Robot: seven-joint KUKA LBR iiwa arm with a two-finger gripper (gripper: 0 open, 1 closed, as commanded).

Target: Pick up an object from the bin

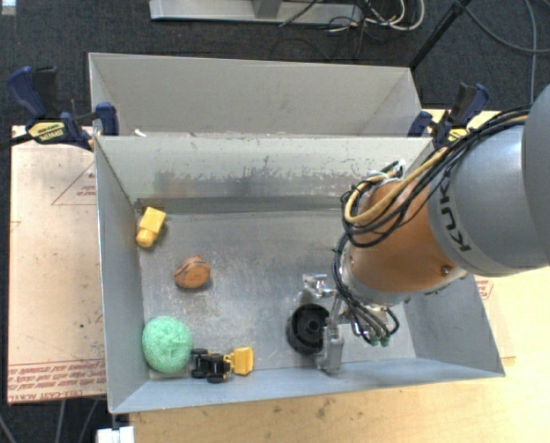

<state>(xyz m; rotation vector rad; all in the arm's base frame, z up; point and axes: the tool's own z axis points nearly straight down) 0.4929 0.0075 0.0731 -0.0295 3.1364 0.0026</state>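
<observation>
My gripper hangs low at the front of the bin, right of the middle, and is open. One finger shows near the front wall and the other further back. A black round thing, like a small wheel or cap, lies on the floor just left of the line between them, touching or nearly touching the gripper. Whether the fingers reach round it I cannot tell.
A black and yellow toy vehicle lies by the front wall, next to a green fuzzy ball in the front left corner. A brown rounded piece and a yellow block lie further back on the left.
</observation>
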